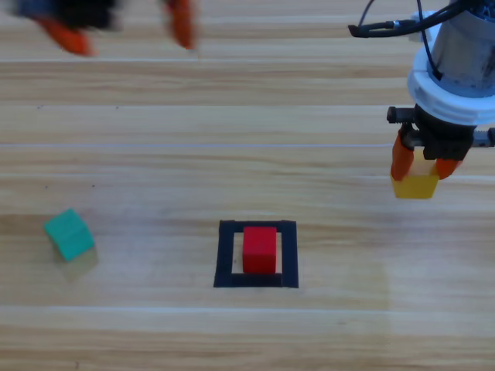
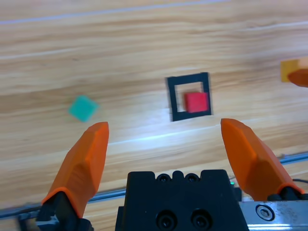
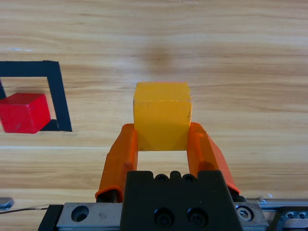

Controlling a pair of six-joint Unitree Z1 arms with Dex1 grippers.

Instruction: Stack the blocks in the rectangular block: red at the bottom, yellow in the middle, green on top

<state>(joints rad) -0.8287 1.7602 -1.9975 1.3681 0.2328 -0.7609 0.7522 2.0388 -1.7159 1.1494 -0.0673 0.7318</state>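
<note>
The red cube (image 1: 260,249) sits inside the black tape rectangle (image 1: 224,255), also seen as the red cube (image 3: 24,112) in the right wrist view with the tape rectangle (image 3: 58,96) around it. My right gripper (image 1: 421,166) is shut on the yellow cube (image 1: 415,185), holding it at the table's right side; the yellow cube (image 3: 161,115) sits squeezed between both orange jaws. The green cube (image 1: 69,234) lies tilted at the left, apart from everything. My left gripper (image 1: 128,35) hangs open at the top left, far above the green cube (image 2: 83,108).
The wooden table (image 1: 247,116) has bare wood between the rectangle and both cubes. The right arm's grey body (image 1: 464,46) fills the top right corner.
</note>
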